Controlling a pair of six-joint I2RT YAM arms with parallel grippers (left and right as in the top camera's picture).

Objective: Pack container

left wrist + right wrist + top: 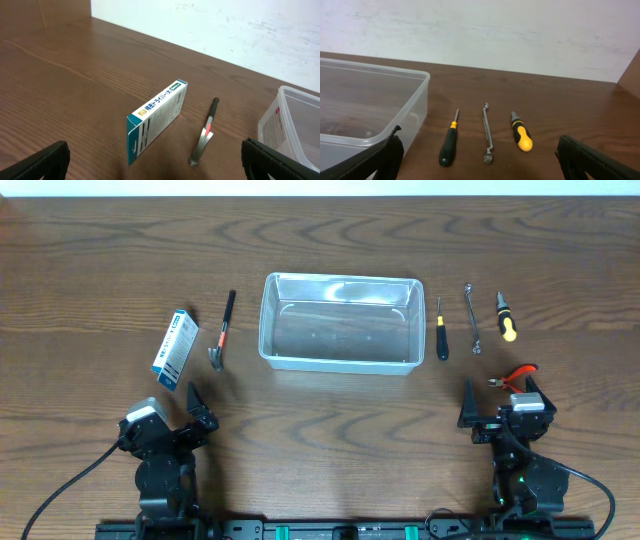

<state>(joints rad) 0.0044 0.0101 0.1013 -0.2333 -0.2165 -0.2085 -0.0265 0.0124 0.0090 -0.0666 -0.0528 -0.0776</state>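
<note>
The container, a clear plastic tub with rounded corners and a raised rim, is sitting midway between the left and right edges of the dark wood-grain table, nearer the far edge, the grain showing through its floor. Toward the left edge a slim blue-and-white cardboard box is lying. A small hammer with a black handle, a red band and a metal head is lying between the box and the tub.

Toward the right edge three tools are lying apart and roughly parallel: a black-handled screwdriver, a thin shiny metal wrench and a stubby yellow-and-black screwdriver. Red-handled pliers are lying closer to the near edge.

The left gripper is hovering by the near-left corner, its black fingers spread wide and holding nothing. The right gripper is hovering by the near-right corner, just beside the pliers, likewise wide and empty.
</note>
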